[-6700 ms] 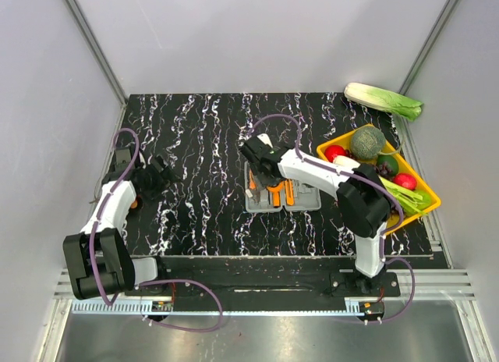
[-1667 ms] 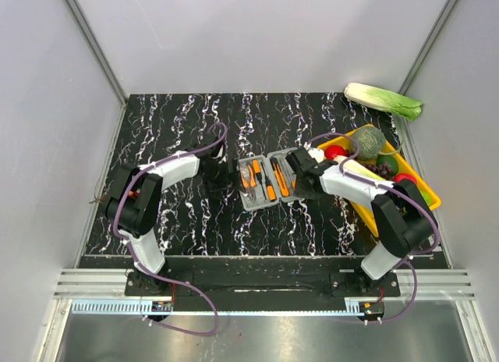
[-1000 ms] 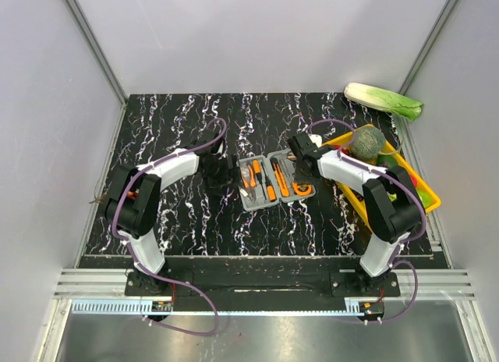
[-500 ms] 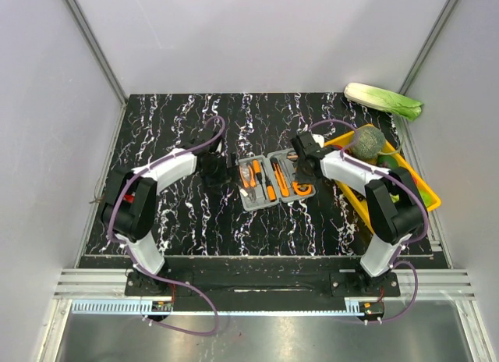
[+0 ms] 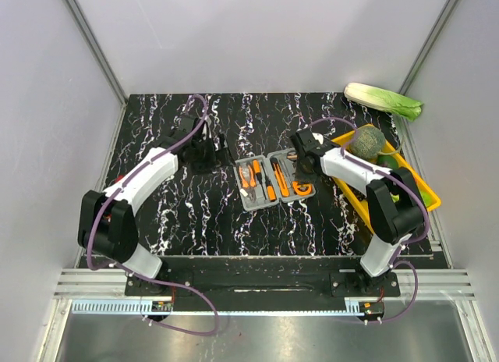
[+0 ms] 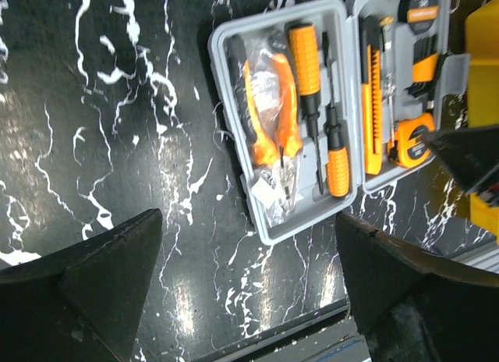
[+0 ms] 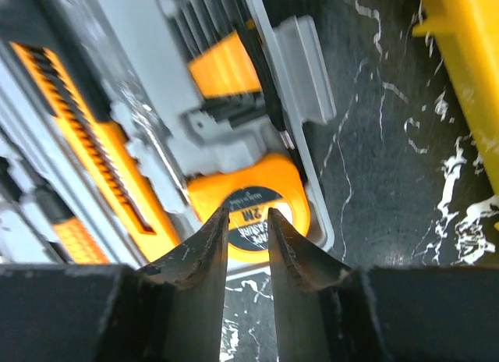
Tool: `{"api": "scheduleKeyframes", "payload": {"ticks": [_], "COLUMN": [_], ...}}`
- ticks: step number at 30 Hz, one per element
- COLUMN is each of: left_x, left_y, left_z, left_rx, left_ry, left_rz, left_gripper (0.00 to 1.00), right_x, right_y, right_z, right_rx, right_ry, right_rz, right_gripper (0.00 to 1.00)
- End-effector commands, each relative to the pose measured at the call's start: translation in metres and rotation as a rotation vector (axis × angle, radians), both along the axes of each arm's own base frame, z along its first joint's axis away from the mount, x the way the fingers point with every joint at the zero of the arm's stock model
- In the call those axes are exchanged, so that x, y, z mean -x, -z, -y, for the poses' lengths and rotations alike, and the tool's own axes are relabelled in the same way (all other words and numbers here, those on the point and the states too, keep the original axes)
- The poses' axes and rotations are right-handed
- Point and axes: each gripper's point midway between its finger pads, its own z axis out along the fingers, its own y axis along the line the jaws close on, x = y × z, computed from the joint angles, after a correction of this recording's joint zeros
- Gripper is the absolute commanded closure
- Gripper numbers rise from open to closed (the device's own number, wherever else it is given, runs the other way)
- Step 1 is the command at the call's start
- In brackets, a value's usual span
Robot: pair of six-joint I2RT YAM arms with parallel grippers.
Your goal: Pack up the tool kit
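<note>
Tool kit (image 5: 269, 182) lies open; left claw (image 5: 206, 150) spread wide, right claw (image 7: 248, 218) barely parted over tape measure (image 7: 274, 182): a skewed push could unseat it.

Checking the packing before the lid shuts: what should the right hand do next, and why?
Probably nudge the tape measure down: the right hand sits just over it, fingers narrowly parted, holding nothing, and it may not be fully seated in the open case.
</note>
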Motion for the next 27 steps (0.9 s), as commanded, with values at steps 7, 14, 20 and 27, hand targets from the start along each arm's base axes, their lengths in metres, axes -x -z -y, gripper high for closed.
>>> {"api": "scheduleKeyframes", "payload": {"ticks": [7, 14, 20, 27], "left_x": [-0.049, -0.087, -0.109, -0.115], "left_y": [-0.058, -0.046, -0.004, 0.027], "left_z": [0.053, 0.134, 0.193, 0.214], "left_rx": [0.187, 0.226, 0.211, 0.195], "left_ry": [0.155, 0.249, 0.302, 0.328], "left_rz": [0.219, 0.195, 0.199, 0.186], "left_gripper": [0.3, 0.52, 0.68, 0.73], "right_x": [-0.006, -0.025, -0.027, -0.022], "right_y": [-0.022, -0.046, -0.033, -0.017], "right_z": [-0.008, -0.023, -0.033, -0.043], "right_rx": [-0.022, -0.067, -0.102, -0.16], "right_ry": [-0.027, -0.085, -0.133, -0.134], "right_rz": [0.022, 0.092, 0.093, 0.072], "right_gripper": [0.69, 0.69, 0.78, 0.86]}}
